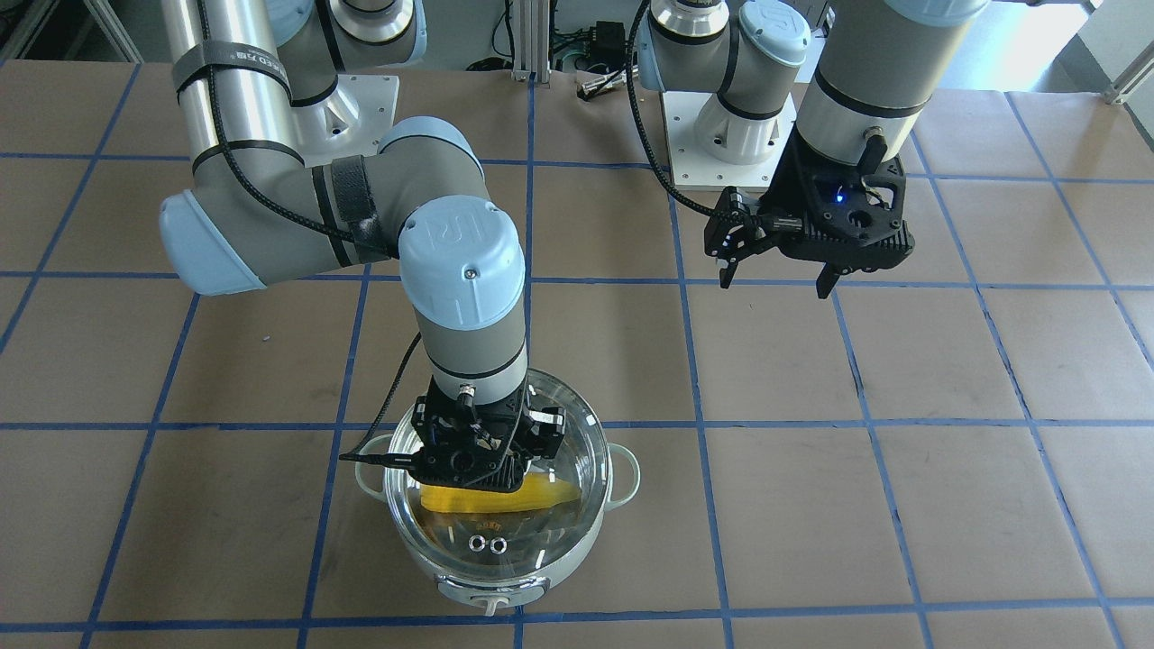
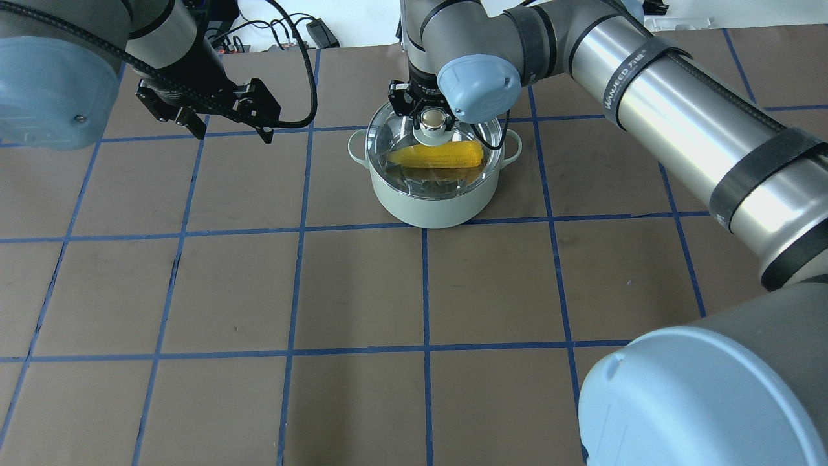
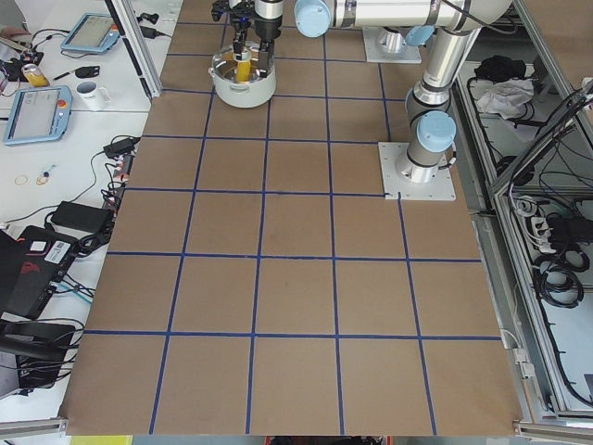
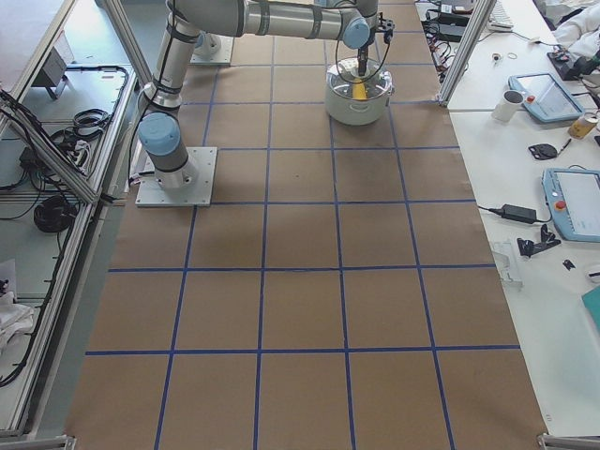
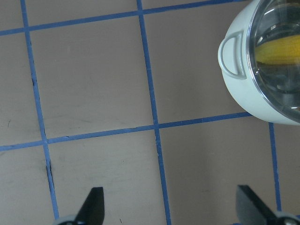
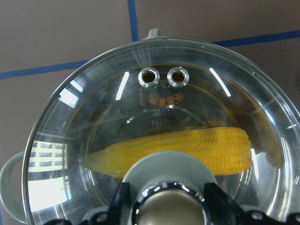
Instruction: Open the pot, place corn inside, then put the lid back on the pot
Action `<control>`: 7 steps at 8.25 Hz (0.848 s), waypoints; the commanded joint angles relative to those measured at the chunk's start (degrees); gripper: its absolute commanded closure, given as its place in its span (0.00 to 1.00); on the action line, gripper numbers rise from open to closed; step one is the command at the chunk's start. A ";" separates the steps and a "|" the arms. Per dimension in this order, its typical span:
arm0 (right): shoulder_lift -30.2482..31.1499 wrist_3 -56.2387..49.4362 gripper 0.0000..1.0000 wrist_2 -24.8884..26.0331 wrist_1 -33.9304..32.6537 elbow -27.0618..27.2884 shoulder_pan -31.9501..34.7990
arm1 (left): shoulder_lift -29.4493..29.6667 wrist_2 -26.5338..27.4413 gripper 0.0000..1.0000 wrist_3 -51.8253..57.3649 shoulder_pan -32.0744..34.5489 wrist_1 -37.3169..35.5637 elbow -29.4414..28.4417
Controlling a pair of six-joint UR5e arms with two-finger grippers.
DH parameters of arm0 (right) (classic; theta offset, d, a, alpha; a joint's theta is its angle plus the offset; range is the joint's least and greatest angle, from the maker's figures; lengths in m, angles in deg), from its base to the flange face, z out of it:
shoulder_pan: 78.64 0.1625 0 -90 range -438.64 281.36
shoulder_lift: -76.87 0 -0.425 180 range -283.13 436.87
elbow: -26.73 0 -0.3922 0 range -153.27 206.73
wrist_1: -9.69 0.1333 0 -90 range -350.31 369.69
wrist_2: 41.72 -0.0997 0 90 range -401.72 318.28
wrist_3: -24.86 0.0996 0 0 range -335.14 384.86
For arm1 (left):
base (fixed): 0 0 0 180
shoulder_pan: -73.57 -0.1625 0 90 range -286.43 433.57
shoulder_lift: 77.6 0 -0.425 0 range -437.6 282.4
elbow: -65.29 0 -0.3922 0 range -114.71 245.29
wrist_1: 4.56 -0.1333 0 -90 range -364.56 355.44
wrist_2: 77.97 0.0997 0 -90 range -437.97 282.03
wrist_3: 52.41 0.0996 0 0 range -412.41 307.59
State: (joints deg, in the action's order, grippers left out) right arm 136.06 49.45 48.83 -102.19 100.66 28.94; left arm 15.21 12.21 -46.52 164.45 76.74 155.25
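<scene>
On the pot (image 2: 427, 208), the lid (image 6: 213, 105) seems seated over the corn (image 2: 437, 155); the right gripper (image 6: 165, 212) clasps its knob, the left gripper (image 5: 168, 206) is spread empty, so only letting go remains.

The pot (image 2: 432, 206) stands on the tabletop (image 2: 362, 291), on the far side from the robot's base, with one side handle to the left and one to the right. The lid (image 2: 396, 134) sits on top of the pot. The corn (image 2: 437, 155) lies inside the pot under the lid, lengthwise from left to right, its tapered end to the left. The right hand (image 6: 168, 206) is directly above the lid, one finger close against each side of the lid's knob. The left hand (image 5: 171, 206) hangs over bare tabletop to the left of the pot, well apart from it, fingers spread wide.
</scene>
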 commanded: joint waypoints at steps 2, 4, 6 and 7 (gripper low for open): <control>0.57 -0.15 0.00 -0.29 0.17 -0.01 -0.09 | -0.09 0.00 0.00 0.00 0.00 0.00 0.04; 4.77 -2.59 0.00 -0.81 2.44 0.34 -0.61 | -0.09 0.00 0.00 0.00 0.00 -0.09 0.13; 12.13 -5.16 0.00 -0.81 7.71 4.70 -3.58 | -0.09 0.00 0.00 0.09 0.00 -0.09 0.13; 18.44 -9.60 0.00 -0.81 8.34 9.52 -5.87 | -0.09 0.00 0.00 0.09 0.00 -0.09 0.13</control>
State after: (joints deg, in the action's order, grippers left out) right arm 144.96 45.04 48.07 -96.37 103.49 26.67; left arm 15.16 12.21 -46.48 164.45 76.66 155.37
